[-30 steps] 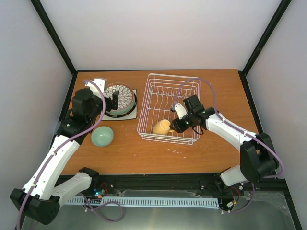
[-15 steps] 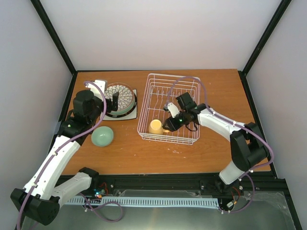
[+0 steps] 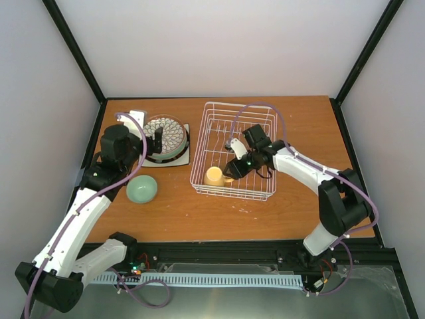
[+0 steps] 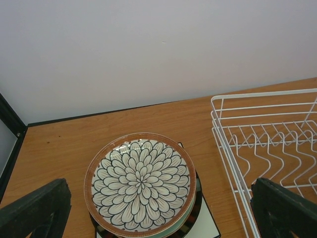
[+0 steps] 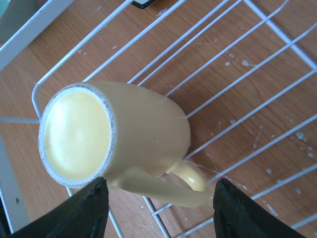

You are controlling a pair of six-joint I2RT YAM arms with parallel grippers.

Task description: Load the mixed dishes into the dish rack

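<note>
The yellow mug (image 3: 214,176) sits in the near left corner of the white wire dish rack (image 3: 232,104), mouth down. In the right wrist view the mug (image 5: 133,134) rests on the rack wires (image 5: 223,49). My right gripper (image 5: 161,213) is open, with its fingers (image 5: 84,213) wide on either side of the handle; it also shows in the top view (image 3: 236,167). My left gripper (image 4: 161,210) is open and empty above the petal-patterned plate (image 4: 140,182). That plate tops a stack on the square white plate (image 4: 210,229). The mint-green bowl (image 3: 141,189) stands on the table.
The plate stack (image 3: 166,136) is left of the rack and the bowl is nearer me. The rack's upright prongs (image 4: 267,141) fill its far half. Black frame posts and white walls close in the table on three sides.
The mug moved left inside the rack and turned mouth down. My right gripper followed it, then drew back slightly. The left arm has not moved.
</note>
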